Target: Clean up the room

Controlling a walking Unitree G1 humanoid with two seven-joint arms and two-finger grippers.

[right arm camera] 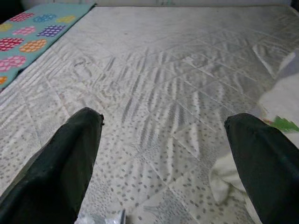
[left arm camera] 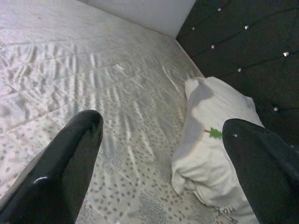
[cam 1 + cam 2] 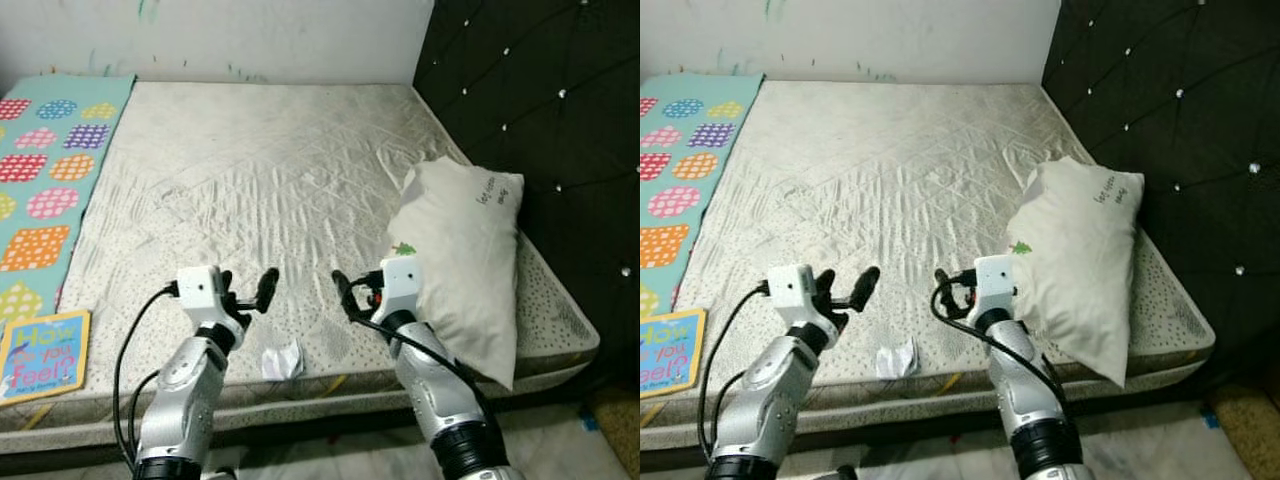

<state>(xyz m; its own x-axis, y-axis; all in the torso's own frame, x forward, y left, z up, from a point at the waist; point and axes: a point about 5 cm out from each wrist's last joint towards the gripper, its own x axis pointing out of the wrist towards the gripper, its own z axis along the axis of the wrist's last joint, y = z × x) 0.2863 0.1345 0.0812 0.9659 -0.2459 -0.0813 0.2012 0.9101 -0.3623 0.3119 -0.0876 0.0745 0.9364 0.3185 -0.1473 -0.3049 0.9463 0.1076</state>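
Left eye view shows the robot standing at the foot of a bare mattress (image 3: 260,170), both arms raised over its near edge. The left end effector (image 3: 247,292) has its two black fingers spread wide and holds nothing; the right end effector (image 3: 357,292) is likewise wide open and empty. The two are level with each other and a little apart.

A small crumpled scrap of white paper (image 3: 281,361) lies on the mattress just below and between the two end effectors, close to the near edge. A white pillow (image 3: 468,262) lies just beyond the right end effector on its outer side, one end hanging over the mattress edge beside the dark tufted headboard (image 3: 560,120). A children's book (image 3: 42,355) sits well out from the left end effector on its outer side, on the near corner by a dotted play mat (image 3: 45,180).

The scrap looks like the nearest item to clear. Risks, as a judgement:
- The paper is light and thin, so wide fingers closing on it may push it off the edge or pinch the sheet instead.
- A right-arm reach could snag its cable or nudge the overhanging pillow off the bed.
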